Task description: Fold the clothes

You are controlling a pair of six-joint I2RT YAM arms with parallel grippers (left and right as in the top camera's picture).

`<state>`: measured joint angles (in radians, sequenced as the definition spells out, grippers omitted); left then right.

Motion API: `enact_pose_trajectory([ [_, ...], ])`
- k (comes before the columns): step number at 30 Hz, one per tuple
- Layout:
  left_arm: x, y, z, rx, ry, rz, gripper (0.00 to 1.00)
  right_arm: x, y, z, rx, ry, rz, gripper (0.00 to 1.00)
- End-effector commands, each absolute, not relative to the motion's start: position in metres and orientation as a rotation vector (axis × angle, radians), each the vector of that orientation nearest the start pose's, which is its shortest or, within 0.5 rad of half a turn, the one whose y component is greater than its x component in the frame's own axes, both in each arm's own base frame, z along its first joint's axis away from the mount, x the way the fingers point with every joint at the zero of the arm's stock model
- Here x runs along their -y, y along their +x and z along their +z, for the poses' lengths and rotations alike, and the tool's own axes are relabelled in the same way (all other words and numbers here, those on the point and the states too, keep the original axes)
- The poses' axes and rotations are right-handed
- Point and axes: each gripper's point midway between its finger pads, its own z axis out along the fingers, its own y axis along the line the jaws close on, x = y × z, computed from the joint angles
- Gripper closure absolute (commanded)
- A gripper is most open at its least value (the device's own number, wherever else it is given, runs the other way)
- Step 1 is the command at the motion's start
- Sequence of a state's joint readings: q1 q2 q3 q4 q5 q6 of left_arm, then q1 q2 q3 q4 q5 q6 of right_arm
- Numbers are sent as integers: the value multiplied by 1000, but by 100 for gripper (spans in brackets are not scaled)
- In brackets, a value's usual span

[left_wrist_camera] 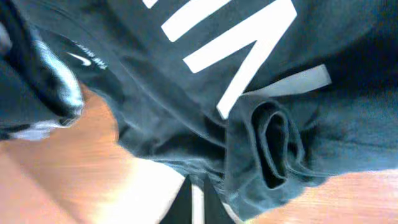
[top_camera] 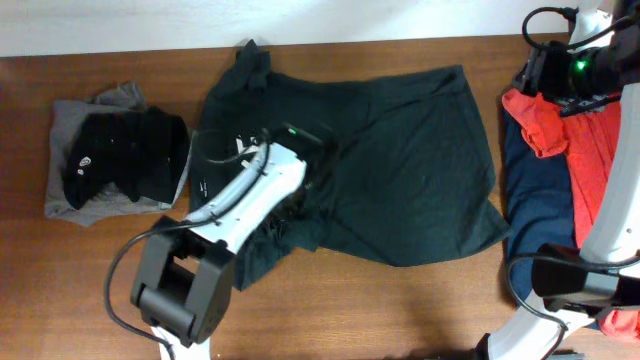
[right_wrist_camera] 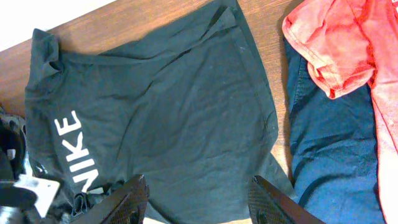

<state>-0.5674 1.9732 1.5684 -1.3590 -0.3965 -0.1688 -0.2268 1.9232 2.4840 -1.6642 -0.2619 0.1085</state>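
Observation:
The dark green-black T-shirt lies spread on the wooden table, its lower left part bunched. Its white letters show in the left wrist view and the right wrist view. My left gripper is low over the bunched left part. In its wrist view the fingers are nearly together and hover over the shirt's edge beside a rolled fold. My right gripper is partly open and empty, held high at the far right.
A folded stack of grey and black garments sits at the left. A pile with a red garment on a navy one lies at the right edge, under the right arm. The table's back edge meets a white wall.

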Motion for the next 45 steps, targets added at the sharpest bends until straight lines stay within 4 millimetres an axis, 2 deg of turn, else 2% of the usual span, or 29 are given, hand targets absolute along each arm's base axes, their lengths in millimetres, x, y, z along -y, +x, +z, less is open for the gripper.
enact_pose_trajectory([
  [1, 146, 301, 88, -3146, 685, 304, 63, 50, 401, 311, -2666, 382, 302, 44],
  [2, 155, 296, 85, -3173, 680, 209, 57, 50, 401, 306, -2681, 387, 306, 43],
  [5, 175, 292, 76, -3183, 676, 36, 51, 50, 402, 295, -2712, 398, 312, 44],
  [7, 177, 291, 71, -3191, 632, 30, 48, 50, 402, 291, -2725, 402, 315, 44],
  [13, 159, 287, 61, -3225, 470, 172, 53, 50, 401, 288, -2734, 405, 317, 44],
  [26, 131, 299, 64, -3149, 358, 446, 53, 50, 401, 288, -2735, 405, 317, 43],
  [34, 129, 292, 52, -3170, 359, 444, 54, 50, 401, 288, -2735, 405, 317, 44],
  [37, 130, 291, 48, -3171, 357, 436, 69, 50, 401, 288, -2735, 405, 317, 44],
  [39, 131, 293, 47, -3165, 356, 429, 84, 50, 401, 288, -2735, 405, 317, 44],
  [40, 131, 294, 47, -3158, 354, 424, 99, 50, 401, 288, -2735, 406, 317, 44],
  [45, 132, 295, 58, -3160, 365, 425, 100, 50, 401, 288, -2735, 406, 317, 44],
])
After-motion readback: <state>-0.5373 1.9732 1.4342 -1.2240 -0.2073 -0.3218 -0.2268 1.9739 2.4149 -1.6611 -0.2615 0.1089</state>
